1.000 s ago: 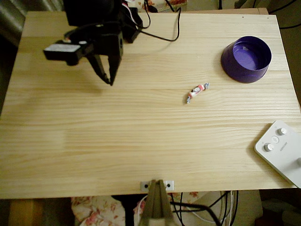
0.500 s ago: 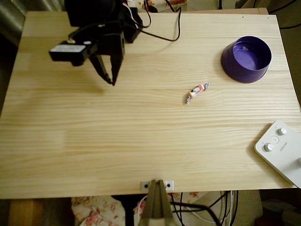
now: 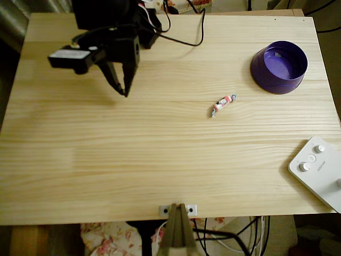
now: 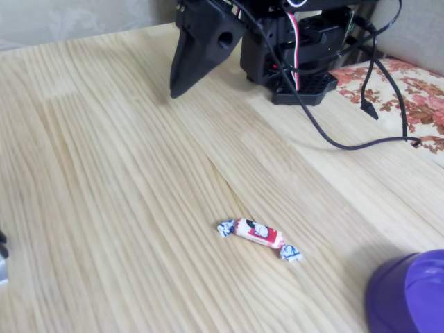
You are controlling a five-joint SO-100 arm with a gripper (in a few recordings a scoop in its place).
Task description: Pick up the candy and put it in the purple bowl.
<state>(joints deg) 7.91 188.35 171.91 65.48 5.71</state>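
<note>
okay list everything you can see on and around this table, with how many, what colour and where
candy: one, red and white with silvery twisted ends, lying mid-table, apart from the bowl
bowl: one, deep purple, upright near the table's upper right in the overhead view
table: one, pale wood
white box: one, with round knobs, at the lower right edge
cable: black, trailing from the arm base across the top edge
flowered cloth: one, red and cream, beyond the table edge
arm: one, black, upper left
claw: one, black, pointing down, far left of the candy
</note>
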